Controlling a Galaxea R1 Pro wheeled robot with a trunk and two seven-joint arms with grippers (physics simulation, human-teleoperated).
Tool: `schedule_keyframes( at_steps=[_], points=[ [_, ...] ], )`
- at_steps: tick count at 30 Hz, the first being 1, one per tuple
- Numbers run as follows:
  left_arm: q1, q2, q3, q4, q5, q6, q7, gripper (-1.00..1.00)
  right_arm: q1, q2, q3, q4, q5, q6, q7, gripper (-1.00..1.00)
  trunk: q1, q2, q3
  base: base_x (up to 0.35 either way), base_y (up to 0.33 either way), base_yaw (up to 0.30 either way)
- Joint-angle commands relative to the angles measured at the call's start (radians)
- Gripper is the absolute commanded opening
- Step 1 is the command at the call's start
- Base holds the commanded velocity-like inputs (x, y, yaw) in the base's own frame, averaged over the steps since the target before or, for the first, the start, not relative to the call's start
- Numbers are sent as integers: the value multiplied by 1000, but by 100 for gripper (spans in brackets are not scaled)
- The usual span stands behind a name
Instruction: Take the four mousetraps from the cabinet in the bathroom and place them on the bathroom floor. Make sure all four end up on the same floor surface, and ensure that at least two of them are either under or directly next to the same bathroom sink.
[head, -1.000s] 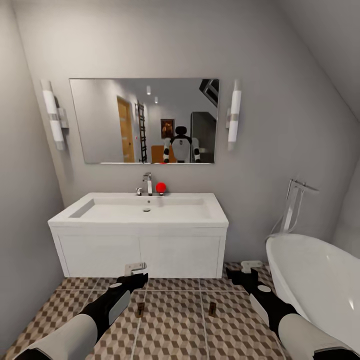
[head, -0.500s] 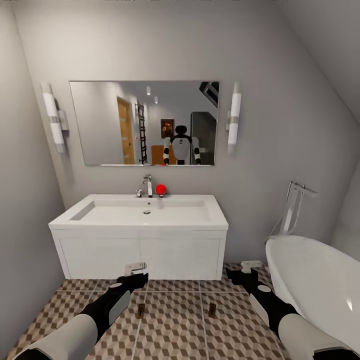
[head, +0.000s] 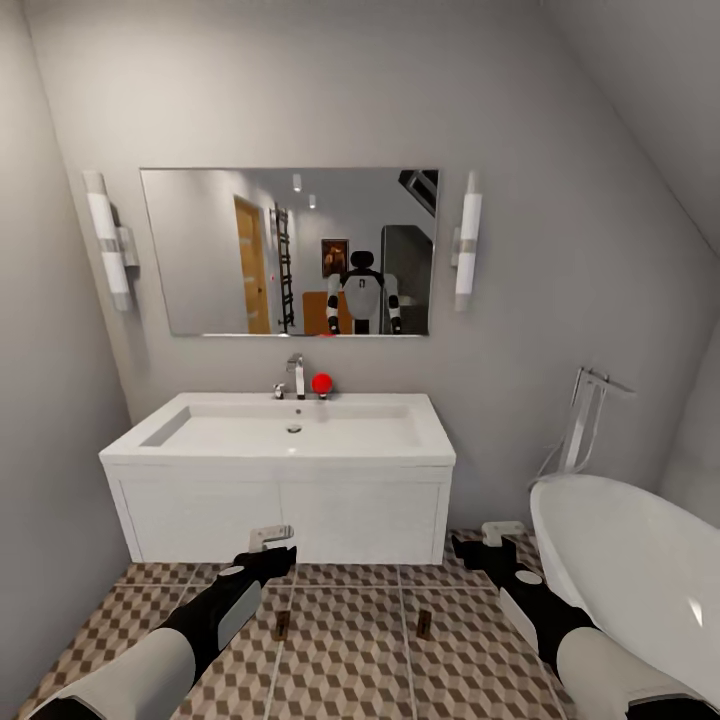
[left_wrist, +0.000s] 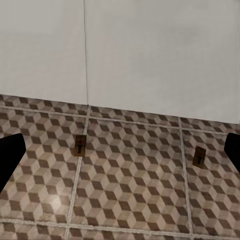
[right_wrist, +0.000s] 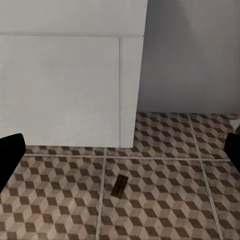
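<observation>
Two small brown wooden mousetraps (head: 282, 624) (head: 424, 624) lie apart on cube-patterned floor tiles (head: 345, 650), just before the white boxy vanity sink (head: 280, 440); oval white bathtub (head: 630, 570) right.

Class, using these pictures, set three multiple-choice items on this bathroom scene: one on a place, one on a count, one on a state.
1. Where do the mousetraps lie?
A. in the basin
B. on the floor in front of the vanity
C. in the bathtub

2. How many mousetraps show on the floor?
A. two
B. four
C. none

3. How do the grippers stand?
A. both shut on mousetraps
B. left shut, right open
C. both open and empty

Key:
1 B: one mousetrap and another mousetrap rest on the floor before the vanity.
2 A: those two are seen.
3 C: left gripper and right gripper have spread fingers, nothing between.
</observation>
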Motion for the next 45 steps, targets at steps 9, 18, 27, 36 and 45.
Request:
schedule_keyframes(
  at_steps=[9, 18, 27, 36, 45],
  points=[
    [-1, 1, -8, -2, 8, 4, 9, 100, -1, -1, 7, 1, -11, -4, 2, 100, -35, 62, 22, 0, 0, 0],
    [-1, 1, -8, -2, 8, 4, 9, 100, -1, -1, 7, 1, -11, -4, 2, 100, -69, 125, 47, 0, 0, 0],
    [-1, 1, -8, -2, 8, 4, 8, 100, -1, -1, 7, 1, -11, -4, 2, 100, -104, 188, 75, 0, 0, 0],
    [-1, 4, -8, -3, 9, 4, 7, 100, -1, -1, 7, 1, -11, -4, 2, 100, -138, 251, 103, 0, 0, 0],
    [-1, 3, -8, -3, 9, 4, 7, 100, -1, -1, 7, 2, -11, -4, 2, 100, -173, 314, 131, 0, 0, 0]
  ],
)
